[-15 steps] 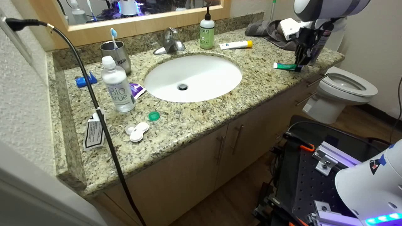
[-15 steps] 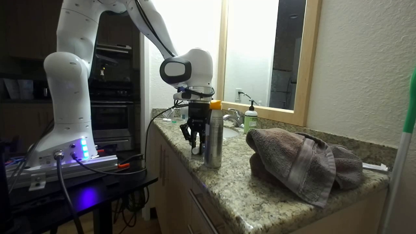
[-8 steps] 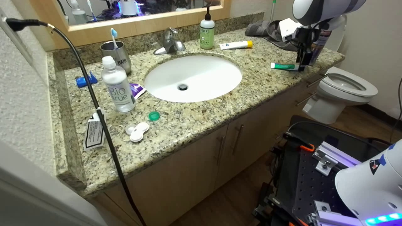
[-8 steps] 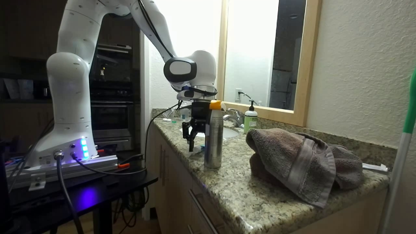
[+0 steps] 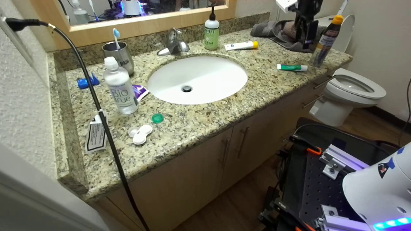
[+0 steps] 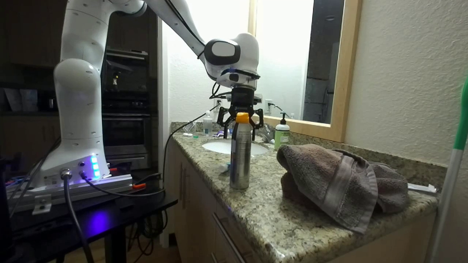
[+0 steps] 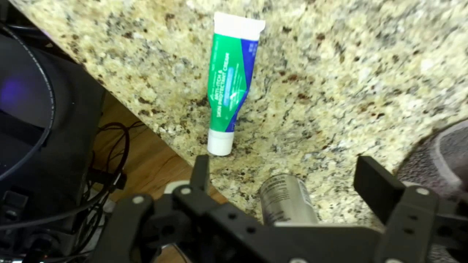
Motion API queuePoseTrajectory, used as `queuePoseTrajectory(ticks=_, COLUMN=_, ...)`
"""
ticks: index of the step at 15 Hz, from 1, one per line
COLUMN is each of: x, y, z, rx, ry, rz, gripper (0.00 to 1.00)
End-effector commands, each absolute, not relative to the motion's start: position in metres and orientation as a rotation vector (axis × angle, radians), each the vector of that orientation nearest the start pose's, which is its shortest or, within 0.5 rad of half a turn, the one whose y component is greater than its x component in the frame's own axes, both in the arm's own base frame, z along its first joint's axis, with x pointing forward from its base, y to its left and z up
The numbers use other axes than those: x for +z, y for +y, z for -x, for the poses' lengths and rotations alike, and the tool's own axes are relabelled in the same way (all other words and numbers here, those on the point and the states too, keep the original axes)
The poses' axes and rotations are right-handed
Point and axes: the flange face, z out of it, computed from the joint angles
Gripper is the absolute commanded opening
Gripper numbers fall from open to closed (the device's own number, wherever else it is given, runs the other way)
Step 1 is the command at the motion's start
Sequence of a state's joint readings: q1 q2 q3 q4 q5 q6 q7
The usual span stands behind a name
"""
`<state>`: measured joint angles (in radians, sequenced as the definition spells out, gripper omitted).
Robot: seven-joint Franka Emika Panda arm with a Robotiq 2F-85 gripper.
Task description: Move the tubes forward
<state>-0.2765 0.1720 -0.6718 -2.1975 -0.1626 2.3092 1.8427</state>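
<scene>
Checking the wrist view, we see the black fingers [image 7: 378,188] parted and empty, presumably to clear the flat green plastic tube [image 7: 230,84] on the speckled stone table [image 7: 329,91]. In an exterior view, we also find the flat white, yellow-capped plastic tube [image 5: 241,46], well apart. In an exterior view, the silver metal can [image 6: 240,157] partly hides the green tube.

You have can [image 6: 241,157] upright near towel [image 6: 329,175], soap bottle [image 5: 211,36] near faucet [image 5: 174,44], green cap [image 5: 157,118] beside probable lens case [image 5: 142,134].

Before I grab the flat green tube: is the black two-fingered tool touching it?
Apart: an exterior view shows speckled granite counter between the tool and the tube.
</scene>
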Motion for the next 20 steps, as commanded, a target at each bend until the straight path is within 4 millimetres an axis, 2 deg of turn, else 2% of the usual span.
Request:
queuePoseTrajectory(ticks=1, x=0.37, y=-0.44, z=-0.344, rx=-0.019, ry=3.261, rz=0.953, gripper=1.0)
queuePoseTrajectory(ticks=2, x=0.35, y=-0.439, z=-0.338, rx=-0.064, ry=3.252, rz=0.877, gripper=1.0)
queuePoseTrajectory(ticks=3, x=0.362, y=-0.439, z=-0.345, rx=-0.047, ry=3.255, rz=0.897, gripper=1.0)
queuePoseTrajectory(ticks=5, x=0.372, y=-0.439, z=-0.35, rx=-0.044, ry=3.255, rz=0.909, gripper=1.0)
queuePoseTrajectory(ticks=6, x=0.354, y=-0.438, z=-0.356, rx=-0.047, ry=3.282, rz=0.911, gripper=1.0)
queuePoseTrajectory(ticks=9, x=0.333, y=-0.44, z=-0.4, rx=-0.03, ry=3.282, rz=0.805, gripper=1.0)
queuePoseTrajectory(ticks=12, x=0.334, y=-0.435, z=-0.454, rx=-0.061, ry=3.217, rz=0.721, gripper=1.0)
queuePoseTrajectory(ticks=15, x=0.335, y=-0.446, z=-0.498, rx=-0.155, ry=3.183, rz=0.573, gripper=1.0)
queuePoseTrajectory(ticks=17, x=0.338, y=-0.459, z=-0.51, rx=-0.181, ry=3.21, rz=0.449, gripper=1.0)
queuePoseTrajectory(ticks=18, x=0.34, y=-0.44, z=-0.5, rx=-0.174, ry=3.206, rz=0.547, gripper=1.0)
queuePoseTrajectory(ticks=20, x=0.338, y=-0.452, z=-0.508, rx=-0.208, ry=3.213, rz=0.493, gripper=1.0)
